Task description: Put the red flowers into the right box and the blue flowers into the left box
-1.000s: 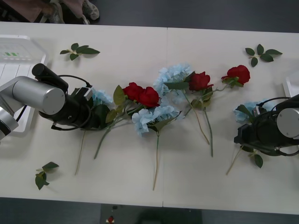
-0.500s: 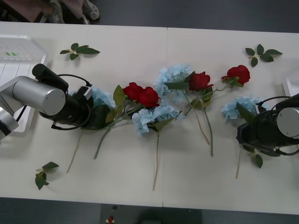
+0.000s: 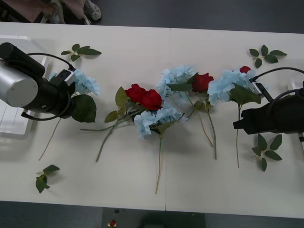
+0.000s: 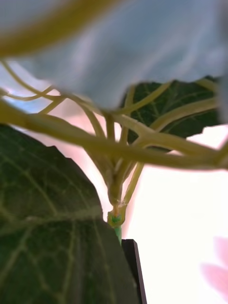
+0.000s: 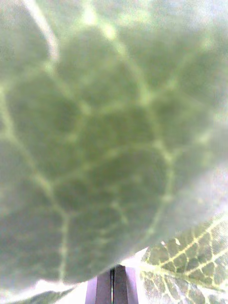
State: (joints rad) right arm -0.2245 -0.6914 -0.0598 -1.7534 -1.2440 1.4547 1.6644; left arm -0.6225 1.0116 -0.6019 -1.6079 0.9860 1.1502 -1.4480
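**Both pincers hold blue stems above the bench**

At the 9 o'clock side of the front view, the left pincer (image 3: 71, 97) is closed on a blue flower (image 3: 84, 84), whose pale head sits just above a large dark leaf while its thin stem trails down toward 7 o'clock. In the left wrist view the dark fingertips (image 5: 114, 285) are pressed together under a broad green leaf. The left box (image 3: 19, 52) lies behind that arm at 10 o'clock.

At 3 o'clock, the right pincer (image 3: 240, 124) grips another blue flower (image 3: 228, 85) by its stem, the head lifted beside the roses. The right wrist view shows the green stem (image 4: 116, 223) pinched just above a black finger (image 4: 133, 270).

Red flowers (image 3: 145, 96) and more blue clusters (image 3: 154, 118) lie tangled at mid-bench. The right box (image 3: 295, 85) shows its edge at 3 o'clock.
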